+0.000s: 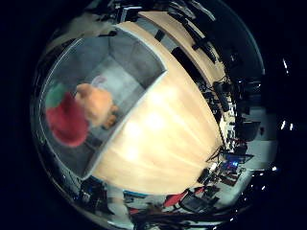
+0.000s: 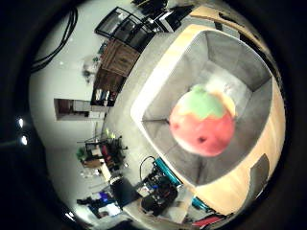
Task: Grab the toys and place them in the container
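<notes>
Red strawberry toy [image 2: 204, 127] with green top, orange plush [image 1: 98, 104], grey container [image 2: 163, 103].

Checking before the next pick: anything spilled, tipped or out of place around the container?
Nothing stands out. The grey container sits upright on the wooden table; the strawberry toy and orange plush toy are over its inside, with nothing lying loose on the table beside it.

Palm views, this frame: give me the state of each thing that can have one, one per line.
Container: grey bin, open at the top, upright on the wooden table, holding toys.
Strawberry toy: red with a green cap, in or just over the container, close to the palm; whether it is held cannot be told.
Orange toy: inside the container, beside the strawberry toy.
Hand: none of it shows.
</notes>
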Tool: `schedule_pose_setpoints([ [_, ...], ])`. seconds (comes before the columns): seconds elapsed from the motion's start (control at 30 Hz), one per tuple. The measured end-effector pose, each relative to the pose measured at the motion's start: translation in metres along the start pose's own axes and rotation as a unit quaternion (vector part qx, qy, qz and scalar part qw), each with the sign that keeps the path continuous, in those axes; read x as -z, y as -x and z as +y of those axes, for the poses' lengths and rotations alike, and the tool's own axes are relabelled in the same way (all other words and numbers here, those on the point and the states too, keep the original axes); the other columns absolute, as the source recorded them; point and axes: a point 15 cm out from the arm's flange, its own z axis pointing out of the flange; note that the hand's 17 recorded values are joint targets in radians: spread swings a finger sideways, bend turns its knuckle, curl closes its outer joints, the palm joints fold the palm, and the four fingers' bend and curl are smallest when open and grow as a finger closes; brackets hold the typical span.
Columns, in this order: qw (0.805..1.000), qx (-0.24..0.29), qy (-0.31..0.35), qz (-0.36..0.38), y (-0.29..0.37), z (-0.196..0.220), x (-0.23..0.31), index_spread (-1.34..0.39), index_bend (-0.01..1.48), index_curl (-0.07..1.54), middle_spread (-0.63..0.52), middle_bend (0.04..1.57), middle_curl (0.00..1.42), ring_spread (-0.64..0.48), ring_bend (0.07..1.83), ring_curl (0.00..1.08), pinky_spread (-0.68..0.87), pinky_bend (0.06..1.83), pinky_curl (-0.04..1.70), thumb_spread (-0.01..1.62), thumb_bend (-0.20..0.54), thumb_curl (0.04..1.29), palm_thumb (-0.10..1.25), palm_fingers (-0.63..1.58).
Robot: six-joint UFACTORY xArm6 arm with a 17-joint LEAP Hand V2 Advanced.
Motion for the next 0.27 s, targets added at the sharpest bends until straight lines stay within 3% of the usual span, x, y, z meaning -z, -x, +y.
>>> schedule_pose_setpoints([
  [0.27,1.000,0.001,0.000,0.002,-0.0007,0.0002,0.0002,-0.48,0.17,0.43,-0.12,0.44,0.33,-0.03,0.62,0.25,0.35,0.81,0.29,0.81,-0.048,0.25,-0.03,0.11],
])
